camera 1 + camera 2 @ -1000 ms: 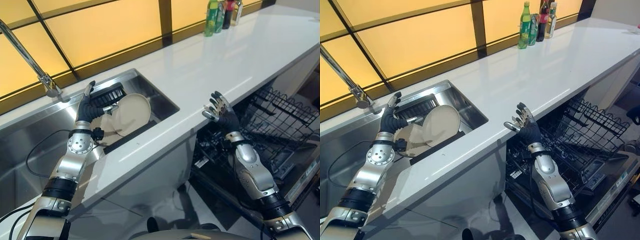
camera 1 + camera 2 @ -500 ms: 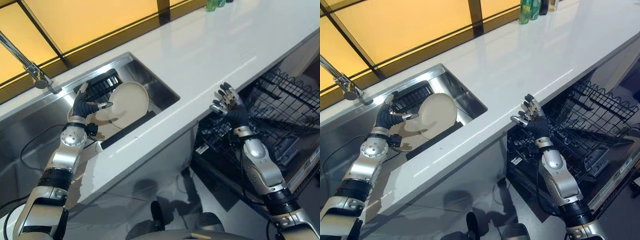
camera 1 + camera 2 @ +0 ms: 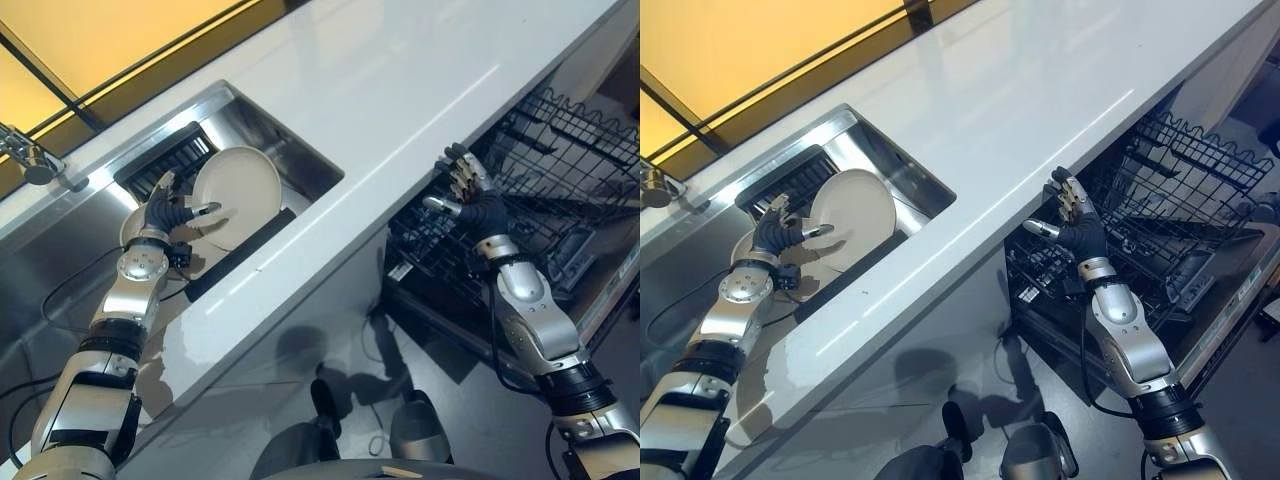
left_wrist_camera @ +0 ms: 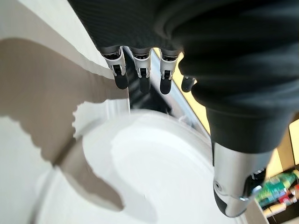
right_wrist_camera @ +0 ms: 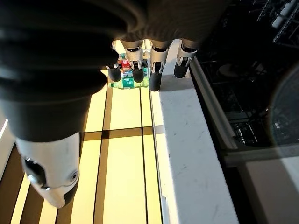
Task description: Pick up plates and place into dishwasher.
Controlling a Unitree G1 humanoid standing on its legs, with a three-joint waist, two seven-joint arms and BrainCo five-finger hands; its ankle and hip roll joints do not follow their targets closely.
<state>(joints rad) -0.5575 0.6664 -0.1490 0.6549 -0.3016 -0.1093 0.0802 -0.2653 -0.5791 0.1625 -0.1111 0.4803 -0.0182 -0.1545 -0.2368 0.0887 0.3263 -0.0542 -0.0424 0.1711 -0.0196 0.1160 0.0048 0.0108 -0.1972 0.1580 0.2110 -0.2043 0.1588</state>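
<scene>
Countertop, glossy white and smooth, runs diagonally across the frame from upper right to lower left. At upper left we see a steel sink sunk into it. At right, below the counter edge, a black wire dishwasher rack stands pulled out. In the sink a round cream plate leans tilted over a dark ribbed rack. Our left hand is at the plate's left rim, fingers spread and relaxed, thumb across its face. Our right hand hovers at centre right before the rack, fingers released, holding nothing.
</scene>
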